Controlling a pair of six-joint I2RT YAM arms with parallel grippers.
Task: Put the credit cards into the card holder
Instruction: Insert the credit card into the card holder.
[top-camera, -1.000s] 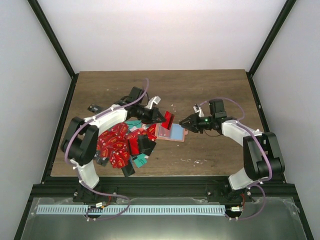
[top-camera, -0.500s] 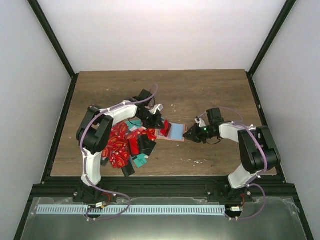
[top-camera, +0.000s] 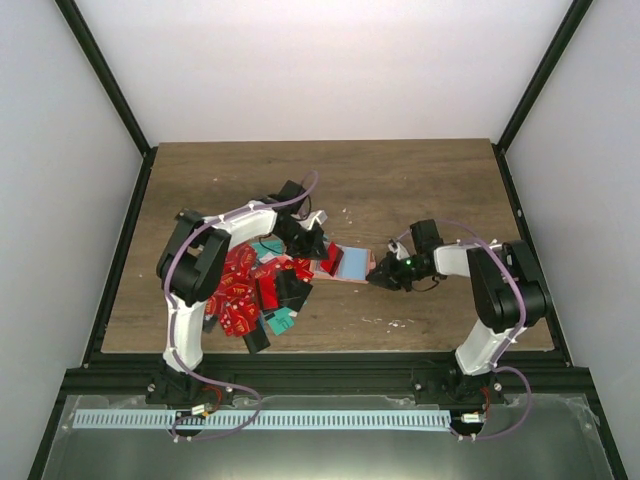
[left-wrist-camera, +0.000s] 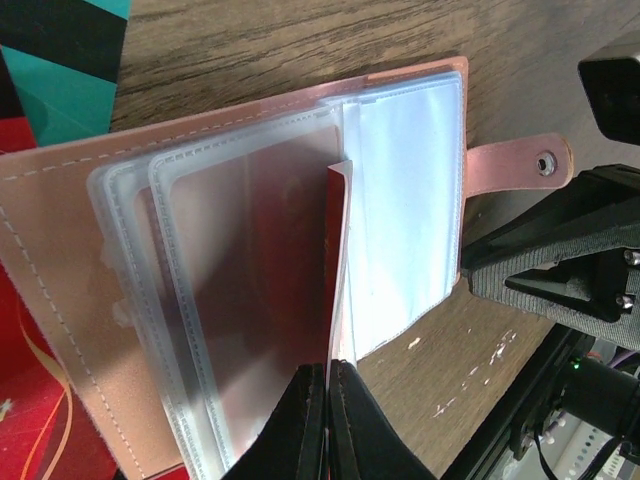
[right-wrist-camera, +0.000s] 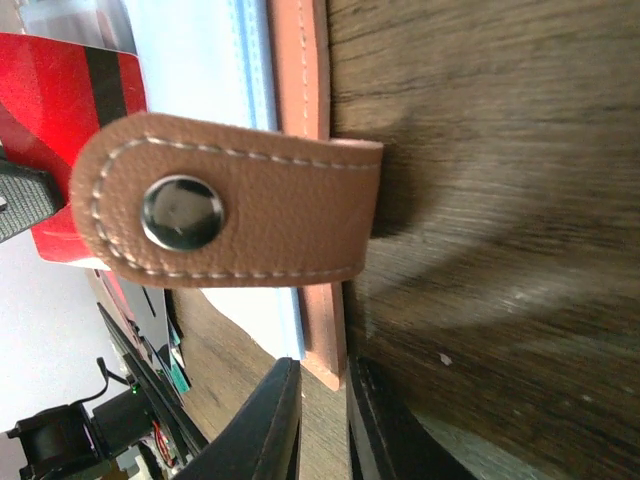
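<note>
The card holder (top-camera: 350, 264) lies open and flat on the worktop (top-camera: 420, 180). Its long axis runs across in front of me, and the far-right end dips slightly towards my bases. There is one holder with one closing strap (right-wrist-camera: 230, 215). The strap carries a single metal snap (right-wrist-camera: 182, 212) and sticks out from the holder's right edge, pointing at my right hand (right-wrist-camera: 322, 372).

That hand is nearly closed, and its two fingers stand slightly apart around the salmon cover's edge just below the strap.

My left hand (left-wrist-camera: 328, 370) is pressed together on one red credit card (left-wrist-camera: 337, 210) over the middle of the holder. The card stands on its edge with its long axis running away from my fingers. Its far end sits among the clear plastic sleeves (left-wrist-camera: 250, 280) beside the fold. Several sleeves fan out on the holder's left half, but I cannot count them surely.

The rest of the credit cards (top-camera: 240, 285) lie in one overlapping heap just left of the holder. They are mostly red, with a few teal and black, and too stacked to count.
</note>
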